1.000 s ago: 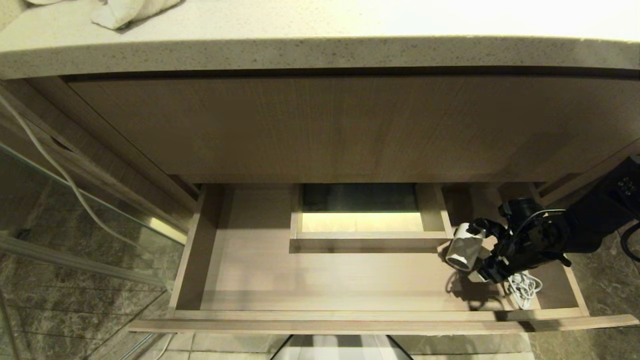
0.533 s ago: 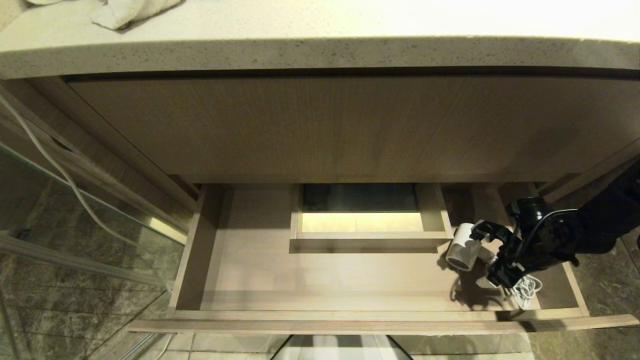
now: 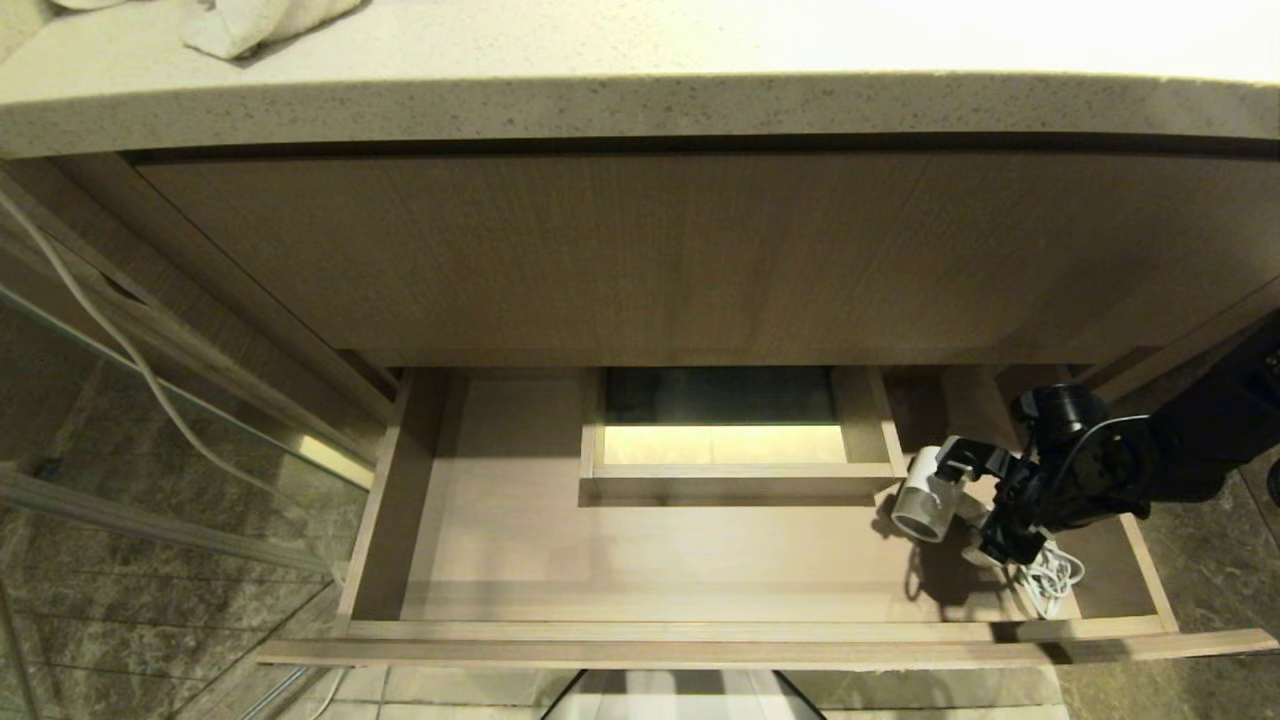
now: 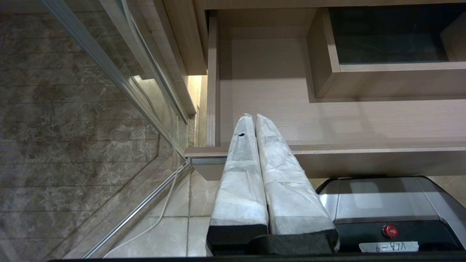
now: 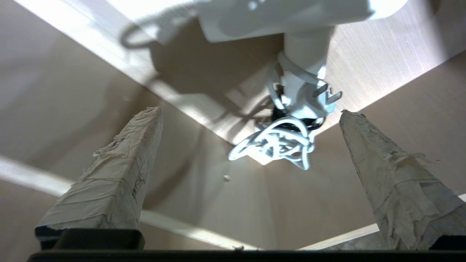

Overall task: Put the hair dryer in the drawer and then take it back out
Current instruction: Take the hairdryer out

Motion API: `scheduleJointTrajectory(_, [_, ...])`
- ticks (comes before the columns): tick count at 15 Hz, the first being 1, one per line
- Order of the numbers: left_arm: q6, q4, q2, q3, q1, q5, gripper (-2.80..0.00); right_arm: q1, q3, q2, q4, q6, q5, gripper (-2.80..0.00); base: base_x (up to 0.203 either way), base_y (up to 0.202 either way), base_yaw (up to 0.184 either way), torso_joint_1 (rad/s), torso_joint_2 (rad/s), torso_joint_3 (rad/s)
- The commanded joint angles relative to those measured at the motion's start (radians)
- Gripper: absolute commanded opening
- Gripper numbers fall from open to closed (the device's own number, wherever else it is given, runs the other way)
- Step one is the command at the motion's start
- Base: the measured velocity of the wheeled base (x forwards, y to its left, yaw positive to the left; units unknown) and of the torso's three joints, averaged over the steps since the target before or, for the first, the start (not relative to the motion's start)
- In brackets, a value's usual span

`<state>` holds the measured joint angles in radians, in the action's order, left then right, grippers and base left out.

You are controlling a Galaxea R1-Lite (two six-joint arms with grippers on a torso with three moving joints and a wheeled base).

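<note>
The hair dryer (image 3: 925, 495) lies in the open drawer (image 3: 640, 545), over at three o'clock, with its cord (image 3: 1050, 580) bunched beside it. The right gripper (image 3: 985, 505) is spread wide around it, holding nothing. The left gripper (image 4: 251, 122) is pressed together, parked out of the head camera's view.

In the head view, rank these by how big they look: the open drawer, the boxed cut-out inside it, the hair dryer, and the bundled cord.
Largest to smallest:
1. drawer
2. boxed cut-out
3. hair dryer
4. bundled cord
The last two look close in size, and the right gripper partly hides both.
</note>
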<state>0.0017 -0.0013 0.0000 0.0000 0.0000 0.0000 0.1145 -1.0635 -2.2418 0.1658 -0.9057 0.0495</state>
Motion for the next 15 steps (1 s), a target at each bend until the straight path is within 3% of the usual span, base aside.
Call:
scheduleJointTrajectory(1, [0.0,0.0,-0.002,0.0,0.0,0.0,-2.8,0.002,-0.03,-0.055,0.026,-0.005,0.047,0.0,0.0,0.0,0.0,0.0,0.0,0.0])
scheduleJointTrajectory(4, [0.0,0.0,0.0,0.0,0.0,0.0,-2.8,0.007,-0.052,-0.082,0.02,0.001,0.085,0.0,0.0,0.0,0.0,0.0,0.0,0.0])
scheduleJointTrajectory(15, [0.0,0.0,0.0,0.0,0.0,0.0,-2.8,0.051,-0.144,-0.224,0.049,-0.004,0.048,0.0,0.0,0.0,0.0,0.0,0.0,0.0])
